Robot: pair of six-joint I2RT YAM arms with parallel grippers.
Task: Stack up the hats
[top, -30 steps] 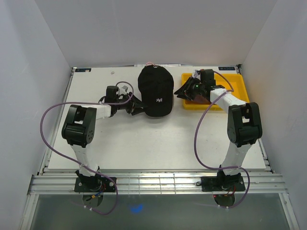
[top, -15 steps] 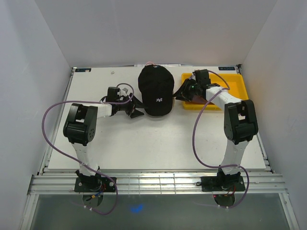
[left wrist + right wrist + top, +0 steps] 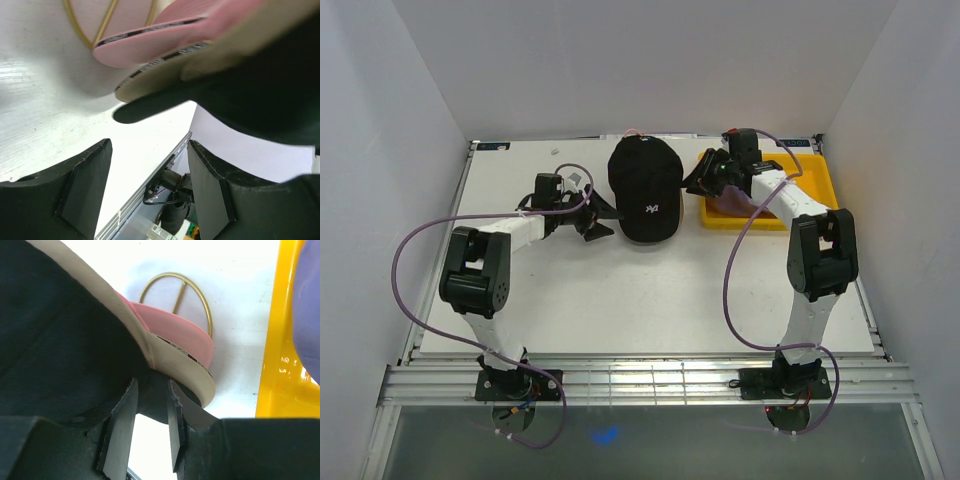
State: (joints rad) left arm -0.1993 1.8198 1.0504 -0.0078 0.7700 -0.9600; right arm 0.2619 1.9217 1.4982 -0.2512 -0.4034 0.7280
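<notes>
Top external view: the black hat (image 3: 645, 190) is set uppermost, centre back. The left tool (image 3: 149, 150) is spread; the right tool (image 3: 152, 390) is slightly open. It should be squared before release.

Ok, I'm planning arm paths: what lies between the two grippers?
The black cap sits between the left gripper and the right gripper, close to both; the top view shows it.

The left claw (image 3: 148, 150) and right claw (image 3: 151, 390) are black, on white-linked arms (image 3: 510, 228) trailing purple cables (image 3: 728, 290).
</notes>
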